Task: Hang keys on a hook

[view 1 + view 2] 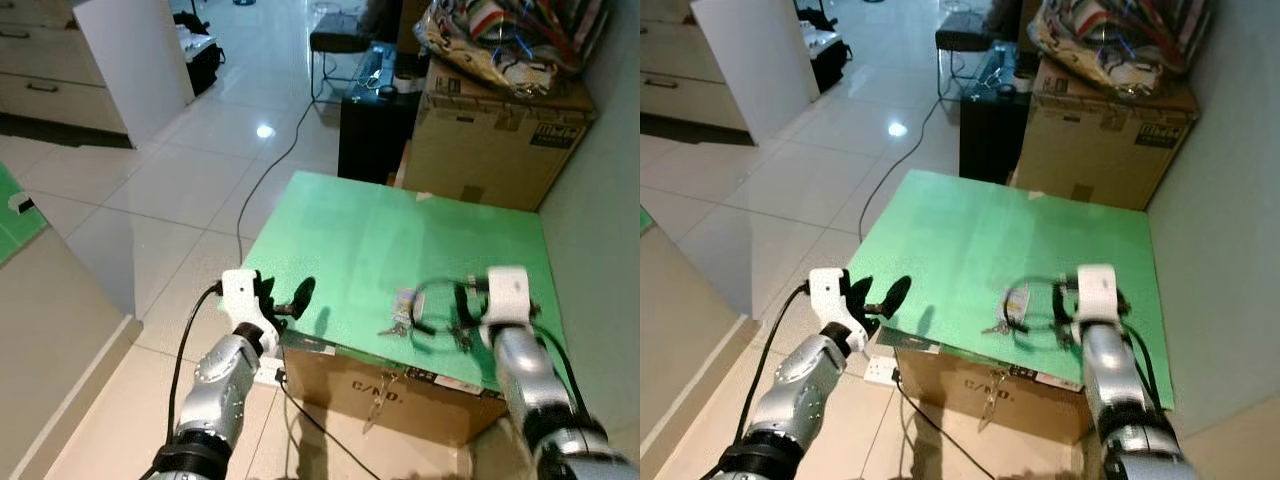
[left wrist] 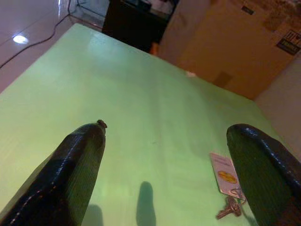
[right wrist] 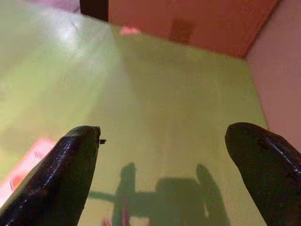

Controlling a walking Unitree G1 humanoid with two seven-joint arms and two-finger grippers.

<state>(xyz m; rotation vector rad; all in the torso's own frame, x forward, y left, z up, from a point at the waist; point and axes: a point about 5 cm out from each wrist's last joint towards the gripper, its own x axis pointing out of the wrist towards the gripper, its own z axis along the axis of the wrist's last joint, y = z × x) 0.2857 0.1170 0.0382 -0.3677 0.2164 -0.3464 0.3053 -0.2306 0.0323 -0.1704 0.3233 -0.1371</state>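
A bunch of keys with a pale tag (image 1: 402, 312) lies near the front edge of a green board (image 1: 380, 230) that tops a cardboard box. My right gripper (image 1: 446, 310) hovers low over the board just right of the keys, open, with nothing between its fingers; the tag (image 3: 22, 165) sits beside one finger in the right wrist view. At the board's front left corner my left gripper (image 1: 283, 297) stands open and empty, pointing across the board. In the left wrist view the tag and keys (image 2: 227, 187) lie close to one black finger (image 2: 268, 174).
Behind the board stands a large cardboard box (image 1: 495, 135) with a bag of colourful stuff on top, and a black cabinet (image 1: 375, 120) beside it. A grey wall (image 1: 600, 230) runs along the right. A black cable (image 1: 270, 170) crosses the tiled floor at left.
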